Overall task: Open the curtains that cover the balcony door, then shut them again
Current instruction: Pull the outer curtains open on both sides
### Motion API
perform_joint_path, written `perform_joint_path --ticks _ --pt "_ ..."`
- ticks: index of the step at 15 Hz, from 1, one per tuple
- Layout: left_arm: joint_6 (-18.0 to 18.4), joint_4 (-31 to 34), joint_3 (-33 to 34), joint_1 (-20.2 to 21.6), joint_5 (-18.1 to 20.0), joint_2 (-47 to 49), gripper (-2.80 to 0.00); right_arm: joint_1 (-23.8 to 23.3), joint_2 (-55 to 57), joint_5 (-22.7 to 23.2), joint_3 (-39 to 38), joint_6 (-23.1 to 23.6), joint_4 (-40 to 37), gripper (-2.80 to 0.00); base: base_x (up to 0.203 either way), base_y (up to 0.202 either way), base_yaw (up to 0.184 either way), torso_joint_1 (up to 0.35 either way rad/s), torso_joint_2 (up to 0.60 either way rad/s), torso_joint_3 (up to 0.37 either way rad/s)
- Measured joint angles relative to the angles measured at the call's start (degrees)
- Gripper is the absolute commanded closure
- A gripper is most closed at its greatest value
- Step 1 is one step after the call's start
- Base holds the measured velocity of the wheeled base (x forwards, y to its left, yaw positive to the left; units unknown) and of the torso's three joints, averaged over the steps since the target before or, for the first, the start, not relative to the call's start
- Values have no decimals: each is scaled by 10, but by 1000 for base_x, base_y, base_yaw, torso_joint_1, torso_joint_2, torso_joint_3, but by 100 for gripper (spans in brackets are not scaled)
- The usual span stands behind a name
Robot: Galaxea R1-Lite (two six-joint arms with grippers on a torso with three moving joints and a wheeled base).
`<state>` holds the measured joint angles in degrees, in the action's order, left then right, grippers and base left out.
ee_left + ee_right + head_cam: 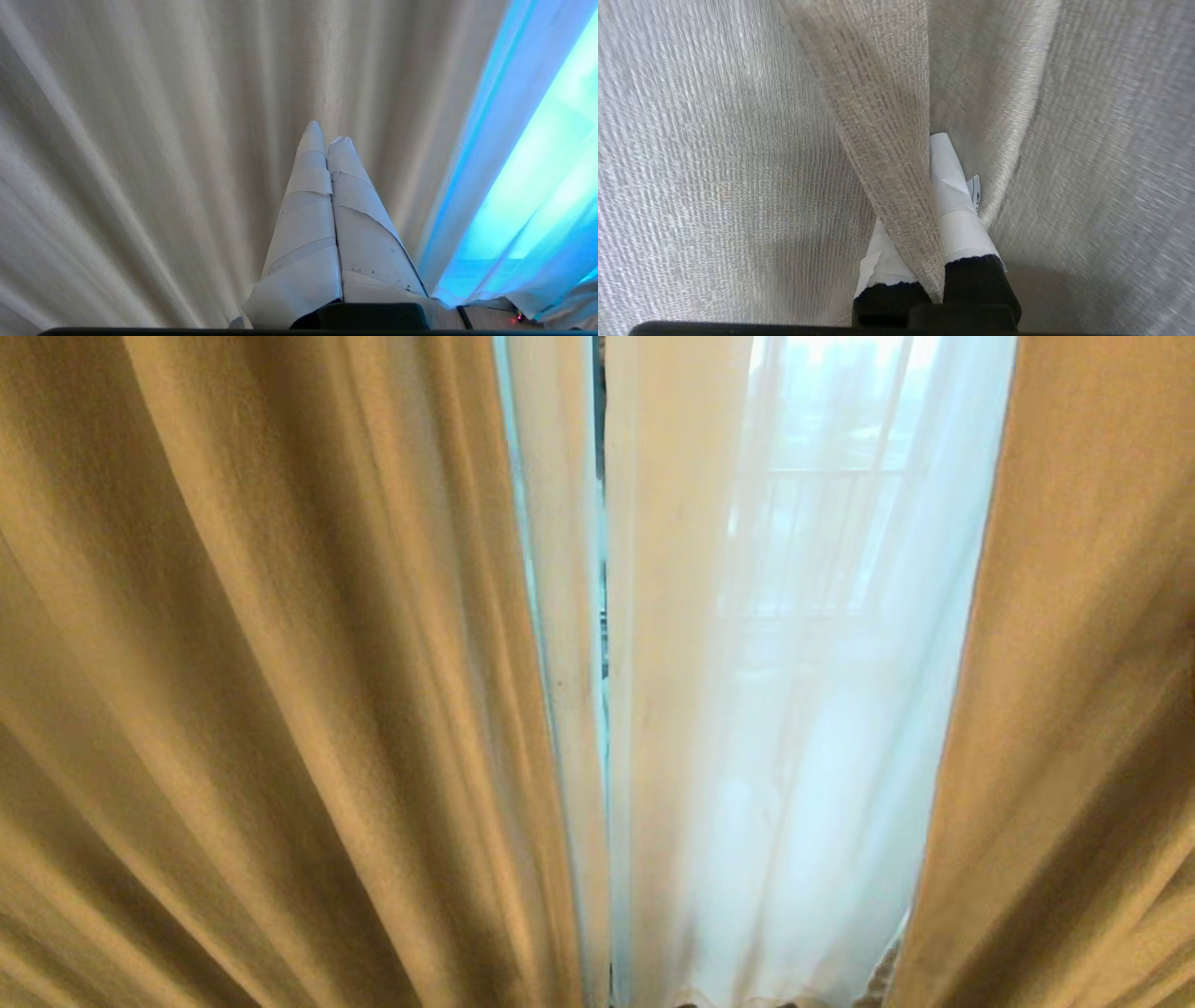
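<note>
The right claw is pinched on a fold of the beige curtains, fabric crowding both its sides, while the left claw, closed and empty, points at drape beside the sheer's edge.

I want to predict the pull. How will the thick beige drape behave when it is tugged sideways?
Likely floppy: the beige drape hangs in deep soft folds. Probably heavier than the white sheer, since it blocks the light. Its coarse weave may resist slipping; a fold lies pinched in the shut right pincer.
</note>
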<state>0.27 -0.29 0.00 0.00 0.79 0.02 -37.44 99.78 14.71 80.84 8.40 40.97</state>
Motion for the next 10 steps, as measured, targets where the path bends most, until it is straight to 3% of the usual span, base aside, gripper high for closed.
perform_joint_path --ticks 10 --pt "0 0 0 0 0 0 0 98 -105 19 -114 4 2 0 0 0 0 0 0 0"
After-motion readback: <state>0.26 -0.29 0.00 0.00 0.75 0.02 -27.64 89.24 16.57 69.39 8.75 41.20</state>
